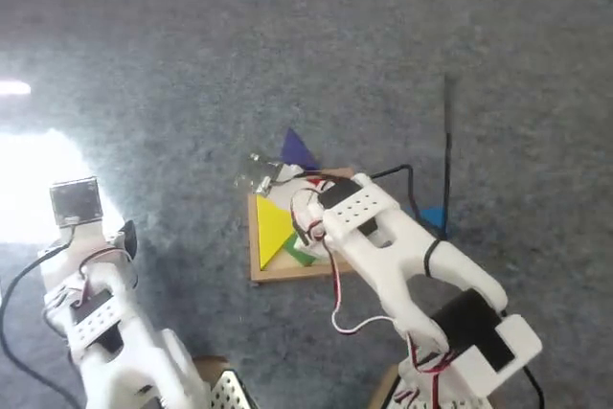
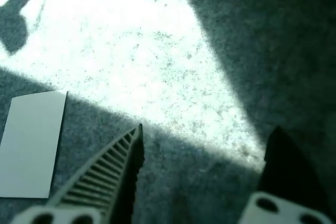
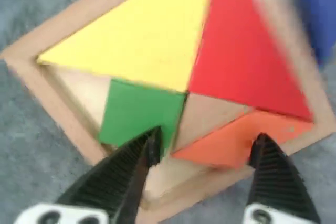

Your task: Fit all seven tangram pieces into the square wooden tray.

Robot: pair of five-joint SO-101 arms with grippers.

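The square wooden tray (image 1: 287,273) lies mid-table, and my right arm's wrist (image 1: 356,208) hangs over it. In the right wrist view the tray (image 3: 58,114) holds a large yellow triangle (image 3: 142,35), a large red triangle (image 3: 241,61), a green square (image 3: 139,114) and an orange piece (image 3: 236,137). My right gripper (image 3: 205,150) is open just above the green and orange pieces, holding nothing. A dark blue triangle (image 1: 297,150) lies on the mat behind the tray, and a light blue piece (image 1: 433,217) lies to its right. My left gripper (image 2: 207,145) is open over bare mat, far left.
Grey felt mat covers the table. A white card (image 1: 77,200) lies by the left gripper, also seen as the card (image 2: 31,145). My right wrist's shiny camera is over the tray's far left corner. A black cable runs right of the tray.
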